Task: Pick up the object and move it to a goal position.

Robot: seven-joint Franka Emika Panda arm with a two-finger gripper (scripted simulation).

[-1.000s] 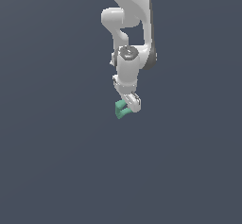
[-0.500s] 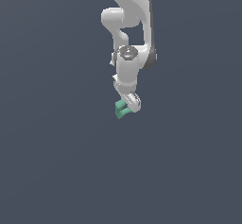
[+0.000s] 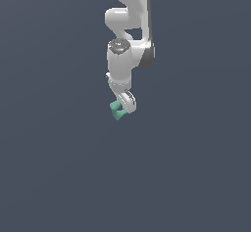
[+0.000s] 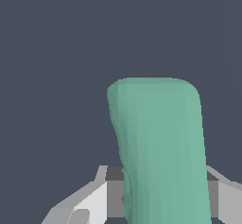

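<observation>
Hanging straight down, the arm (image 3: 120, 62) apparently grips the teal ring (image 3: 116, 110) in closed jaws.

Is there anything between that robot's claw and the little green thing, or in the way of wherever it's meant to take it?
Nothing is between them: the tool already has the green ring between its fingers. Around it both views show only plain dark background, with no obstacle visible. No goal marker is visible either, so the route itself cannot be judged.
</observation>
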